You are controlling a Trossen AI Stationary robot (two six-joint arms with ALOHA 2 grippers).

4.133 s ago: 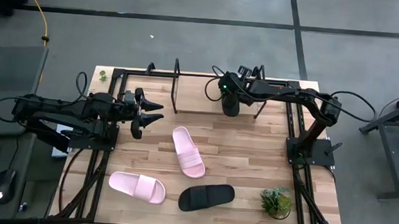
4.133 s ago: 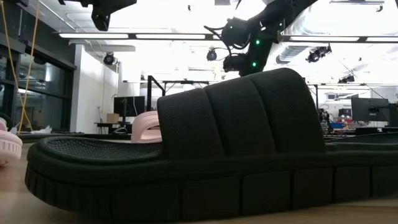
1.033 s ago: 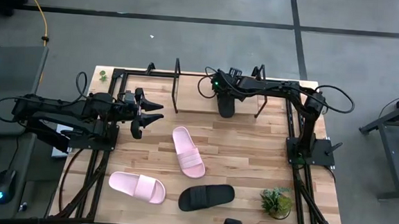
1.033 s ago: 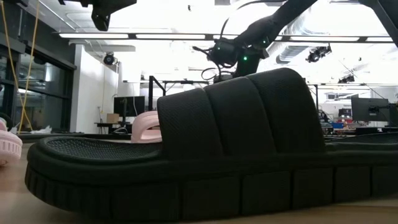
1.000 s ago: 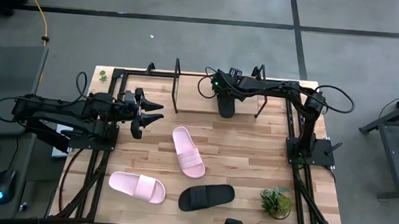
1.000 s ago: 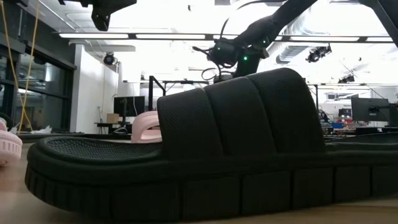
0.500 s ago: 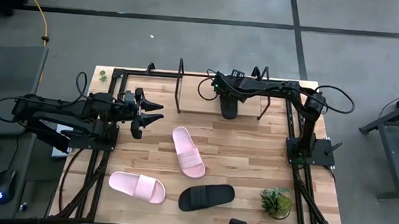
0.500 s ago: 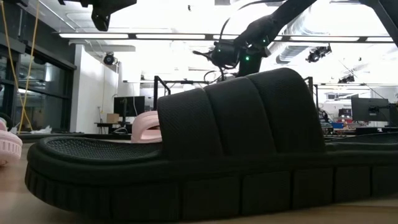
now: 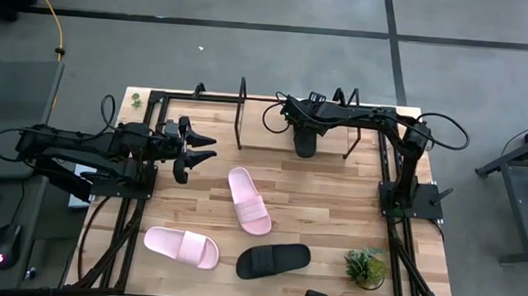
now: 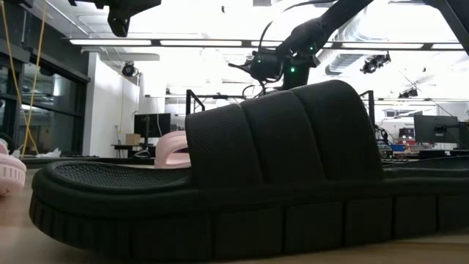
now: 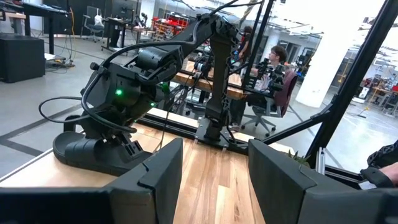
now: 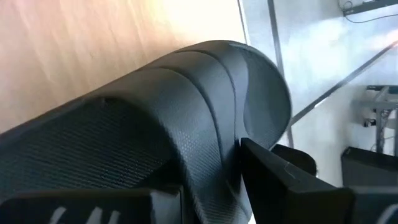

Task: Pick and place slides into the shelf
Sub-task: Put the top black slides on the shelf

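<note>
Right gripper (image 9: 305,132) part open around a black slide (image 9: 305,141), strap between the fingers in the right wrist view, on the shelf (image 9: 246,138) board at the table's far edge, between the rod loops. Long axis running front to back, across the shelf. Left gripper (image 9: 195,153) part open, holding nothing, hovering at the left side. Three slides loose on the table (image 9: 334,198): pink slide (image 9: 249,199) mid-table, closest to the left gripper, long axis roughly front to back; second pink slide (image 9: 181,248) and second black slide (image 9: 274,260) near the front edge. Likely next: finish the release, then the mid-table pink.
</note>
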